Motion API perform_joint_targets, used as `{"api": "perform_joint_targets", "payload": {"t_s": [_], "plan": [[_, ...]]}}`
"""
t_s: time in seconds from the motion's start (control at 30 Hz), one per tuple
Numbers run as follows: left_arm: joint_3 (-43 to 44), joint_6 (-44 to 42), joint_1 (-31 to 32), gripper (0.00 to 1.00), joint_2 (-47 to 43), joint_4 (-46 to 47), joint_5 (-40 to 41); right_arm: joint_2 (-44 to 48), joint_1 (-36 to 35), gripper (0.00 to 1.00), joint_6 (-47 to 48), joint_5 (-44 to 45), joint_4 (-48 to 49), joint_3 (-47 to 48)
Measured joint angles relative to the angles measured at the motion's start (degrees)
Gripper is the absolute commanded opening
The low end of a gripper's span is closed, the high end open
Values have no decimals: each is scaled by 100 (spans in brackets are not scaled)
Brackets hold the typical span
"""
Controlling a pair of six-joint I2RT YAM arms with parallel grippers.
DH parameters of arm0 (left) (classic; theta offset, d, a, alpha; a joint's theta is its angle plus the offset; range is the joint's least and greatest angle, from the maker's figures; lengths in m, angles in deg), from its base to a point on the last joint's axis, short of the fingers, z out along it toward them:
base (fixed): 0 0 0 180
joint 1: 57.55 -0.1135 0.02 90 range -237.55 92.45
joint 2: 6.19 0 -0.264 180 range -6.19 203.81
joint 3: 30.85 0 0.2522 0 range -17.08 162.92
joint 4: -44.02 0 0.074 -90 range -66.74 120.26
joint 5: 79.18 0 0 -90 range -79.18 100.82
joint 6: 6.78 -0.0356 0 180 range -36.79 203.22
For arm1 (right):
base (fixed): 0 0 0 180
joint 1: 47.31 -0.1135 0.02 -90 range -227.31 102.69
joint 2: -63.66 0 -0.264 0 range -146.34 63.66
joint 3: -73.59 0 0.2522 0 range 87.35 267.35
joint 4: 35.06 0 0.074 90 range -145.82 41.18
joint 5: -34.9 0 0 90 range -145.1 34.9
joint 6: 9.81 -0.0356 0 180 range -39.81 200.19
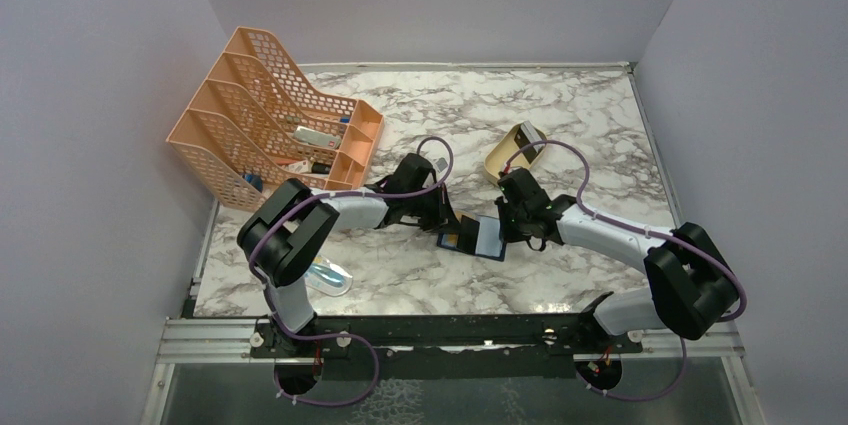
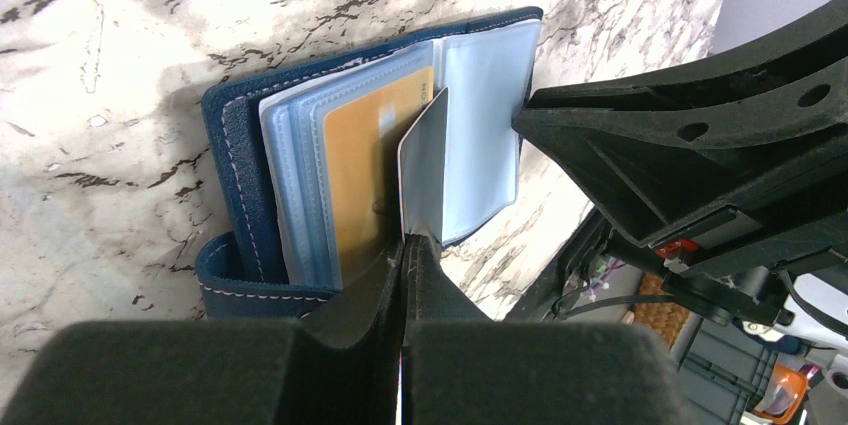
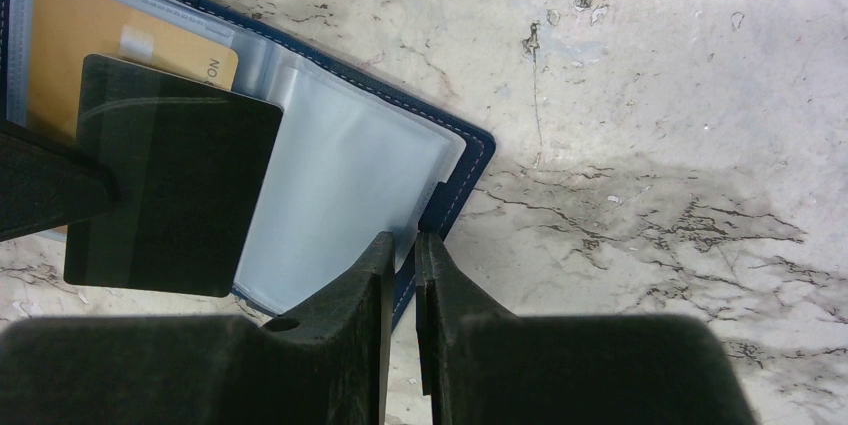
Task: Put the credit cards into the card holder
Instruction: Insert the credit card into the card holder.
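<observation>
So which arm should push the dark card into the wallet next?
The left. The left gripper pinches the dark grey card right over the open card holder, which holds the yellow card. The right gripper is busy pinching the holder's edge.

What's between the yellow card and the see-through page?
In the left wrist view, the dark card, pinched by the left hand, stands between them inside the blue wallet.

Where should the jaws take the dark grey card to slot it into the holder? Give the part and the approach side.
Pinch the dark grey card across its faces at the edge farthest from the card holder pockets, coming from the left arm's side, as the left gripper does. Because the card is thin and flat, its leading edge stays free.
</observation>
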Motion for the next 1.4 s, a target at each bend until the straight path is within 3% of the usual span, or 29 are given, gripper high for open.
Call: {"api": "perform_joint_targets", "payload": {"t_s": [0.77, 1.4], "plan": [[192, -168, 0, 0, 197, -35, 168, 0, 0, 14, -138, 13, -2, -4], [33, 203, 26, 0, 212, 400, 306, 0, 0, 13, -400, 13, -2, -4]]}}
